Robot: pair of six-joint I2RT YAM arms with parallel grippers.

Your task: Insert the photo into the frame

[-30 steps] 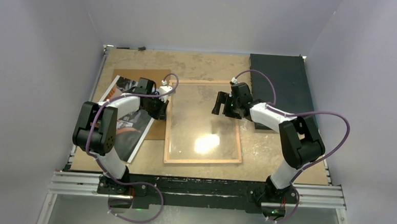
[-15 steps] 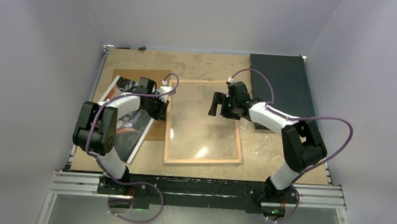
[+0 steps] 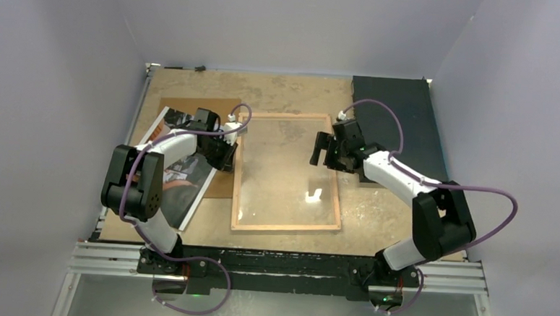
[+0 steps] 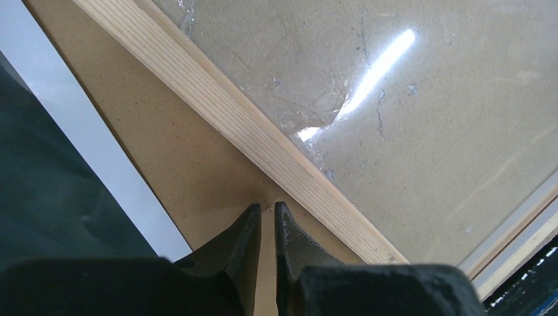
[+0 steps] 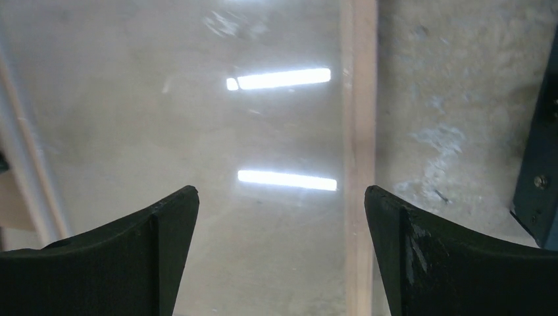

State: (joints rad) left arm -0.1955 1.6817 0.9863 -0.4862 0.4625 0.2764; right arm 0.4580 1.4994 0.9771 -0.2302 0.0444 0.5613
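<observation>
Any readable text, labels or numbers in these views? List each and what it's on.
None readable.
The photo has dark, orange and white patches, too small to tell if any is lettering.
The frame, brown backing board and black mat show no markings.

Much of the photo (image 3: 191, 182) out of sight beneath the left arm (image 3: 173, 146).

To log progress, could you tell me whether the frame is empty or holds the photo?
Empty: bare tabletop shows through the frame, and the photo lies outside it, on the left.
</observation>
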